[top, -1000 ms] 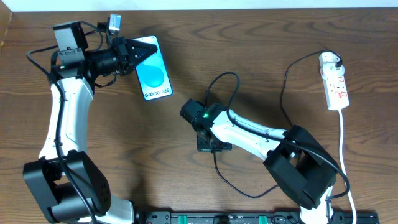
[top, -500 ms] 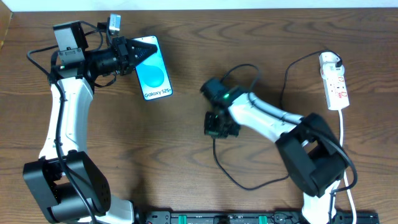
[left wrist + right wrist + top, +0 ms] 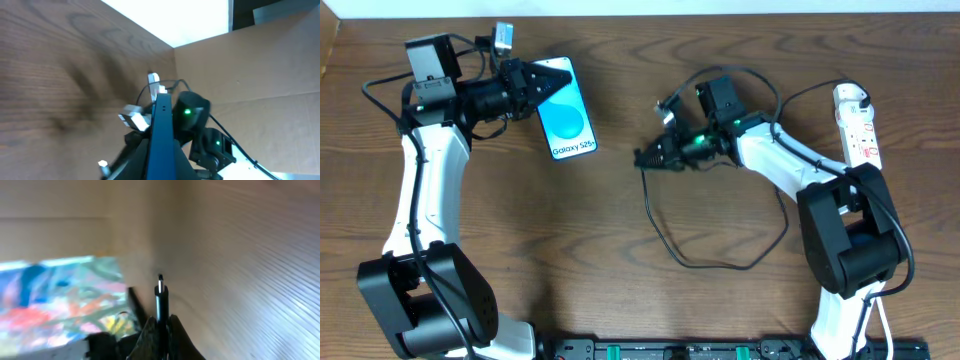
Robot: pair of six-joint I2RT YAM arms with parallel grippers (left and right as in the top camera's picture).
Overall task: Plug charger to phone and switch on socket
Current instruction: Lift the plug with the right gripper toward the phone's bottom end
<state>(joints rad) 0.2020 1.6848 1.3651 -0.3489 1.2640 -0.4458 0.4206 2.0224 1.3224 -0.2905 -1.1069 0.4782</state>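
Left gripper (image 3: 534, 83) was clamped on one end of the phone (image 3: 568, 120), likely steadying it. Right gripper (image 3: 647, 158) had pinched the charger (image 3: 160, 299) behind its tip, aimed phoneward for insertion.

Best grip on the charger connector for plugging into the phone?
Pinch the charger connector on its black body behind the metal tip, coming from the cable side. It's a slim straight stub, so the tip must poke past the fingers, as the right gripper holds it.

Open tabletop (image 3: 615, 190) separates right pincer (image 3: 642, 159) from phone (image 3: 567, 122).
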